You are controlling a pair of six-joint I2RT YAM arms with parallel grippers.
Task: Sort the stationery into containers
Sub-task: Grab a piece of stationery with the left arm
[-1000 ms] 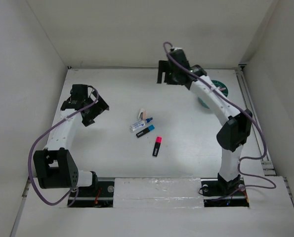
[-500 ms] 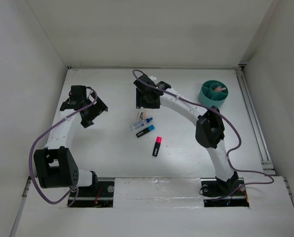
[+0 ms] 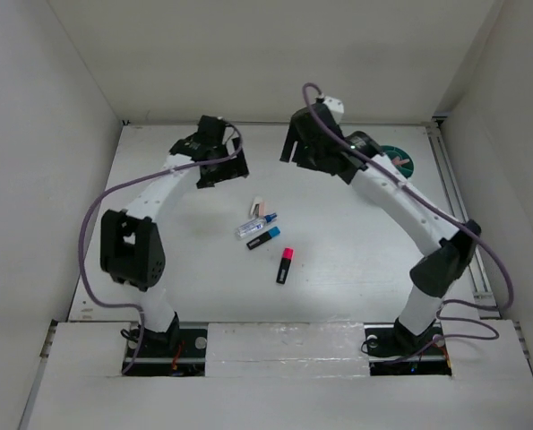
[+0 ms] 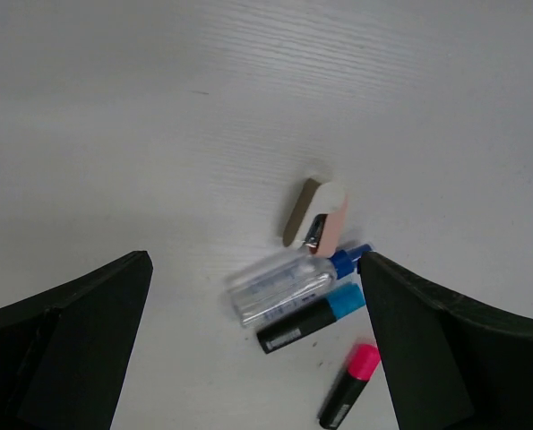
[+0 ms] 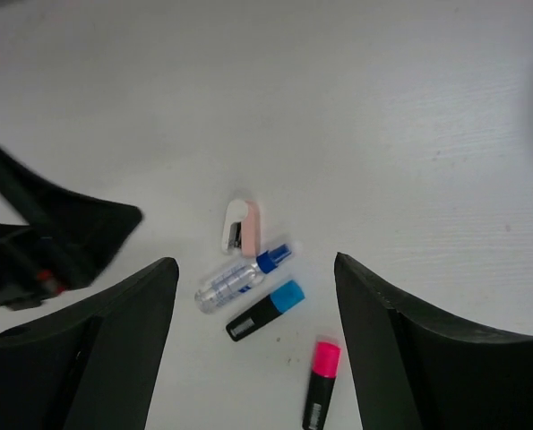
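Label print on clear tube (image 4: 279, 285) (blue-capped) is too small to read

White links and black joint housings are seen on both arms (image 3: 150, 191), with purple cables (image 3: 91, 224) looped alongside. Broad black fingers (image 4: 69, 349) are fitted to the left pincer (image 3: 223, 168) and right pincer (image 3: 300, 154).

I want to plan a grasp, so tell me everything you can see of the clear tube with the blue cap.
The clear tube looks like a see-through plastic cylinder with a printed label and a narrow blue cap. It lies flat on the white table, its cap end near the small pink-and-white item. The blue-capped highlighter lies alongside it, close or touching. Nothing holds it.
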